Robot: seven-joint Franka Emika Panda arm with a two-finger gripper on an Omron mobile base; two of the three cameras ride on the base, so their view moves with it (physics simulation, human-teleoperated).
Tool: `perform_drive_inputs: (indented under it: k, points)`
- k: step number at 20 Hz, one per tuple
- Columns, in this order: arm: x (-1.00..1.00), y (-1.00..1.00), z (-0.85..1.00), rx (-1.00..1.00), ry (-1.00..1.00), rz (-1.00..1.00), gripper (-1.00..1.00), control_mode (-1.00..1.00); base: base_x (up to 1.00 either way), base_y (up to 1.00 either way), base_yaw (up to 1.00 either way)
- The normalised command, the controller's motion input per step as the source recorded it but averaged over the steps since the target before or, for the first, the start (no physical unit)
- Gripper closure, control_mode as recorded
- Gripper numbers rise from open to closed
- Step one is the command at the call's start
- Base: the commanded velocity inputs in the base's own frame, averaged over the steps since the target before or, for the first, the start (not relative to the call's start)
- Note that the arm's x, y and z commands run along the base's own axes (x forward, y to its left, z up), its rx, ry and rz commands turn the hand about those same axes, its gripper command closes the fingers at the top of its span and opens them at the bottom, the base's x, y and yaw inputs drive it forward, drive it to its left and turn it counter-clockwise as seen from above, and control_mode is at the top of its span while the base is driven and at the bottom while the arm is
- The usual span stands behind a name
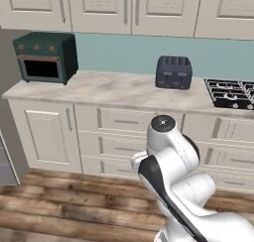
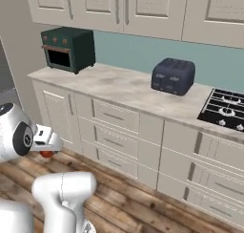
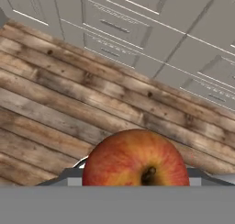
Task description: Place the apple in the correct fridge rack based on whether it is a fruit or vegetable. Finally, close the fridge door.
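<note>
Left base view, L to R: dark green toaster oven (image 1: 45, 57) w/ orange knobs at approx. 10 o'clock on the pale marbled stone surface (image 1: 114, 90); dark blue-grey four-slot toaster (image 1: 173, 72) at approx. 1 o'clock, well apart from the oven; black gas hob (image 1: 231, 93) at 3 o'clock, set into the surface. Cream panelled cupboards above and drawers below; teal backsplash between. White robot arm (image 1: 173, 181) w/ dark joints rises at 5 o'clock over the brown wood-plank floor (image 1: 64, 206).

Right base view, L to R: hand (image 2: 46, 148) at 9 o'clock, low, above the floor in front of the base cabinets; a small red patch beneath it is the small round glossy red apple (image 2: 46, 154). Oven at 11 o'clock, toaster at 1 o'clock, hob at 3 o'clock.

Hand view: apple (image 3: 136, 159), red w/ yellow-orange flush and dark stem dimple facing the camera, sits at 6 o'clock, held between the fingers of the hand; fingertips themselves hidden behind the fruit. Floor planks and grey-handled drawer fronts (image 3: 114, 25) lie beyond, from 9 to 3 o'clock.
</note>
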Motion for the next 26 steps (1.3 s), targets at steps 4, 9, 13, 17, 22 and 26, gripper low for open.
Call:
perform_drive_inputs:
  k: [4, 9, 13, 17, 22, 26]
  points:
    - [0.00, 0.00, 0.00, 0.00, 0.00, 0.00, 1.00, 1.00, 0.62, 1.00, 0.04]
    - [0.00, 0.00, 0.00, 0.00, 0.00, 0.00, 1.00, 1.00, 0.55, 1.00, 0.00]
    - [0.00, 0.00, 0.00, 0.00, 0.00, 0.00, 1.00, 1.00, 0.45, 1.00, 0.00]
    - [0.00, 0.00, 0.00, 0.00, 0.00, 0.00, 1.00, 1.00, 0.50, 1.00, 0.00]
    - [0.00, 0.00, 0.00, 0.00, 0.00, 0.00, 1.00, 1.00, 0.61, 1.00, 0.00]
    - [0.00, 0.00, 0.00, 0.00, 0.00, 0.00, 1.00, 1.00, 0.61, 1.00, -0.02]
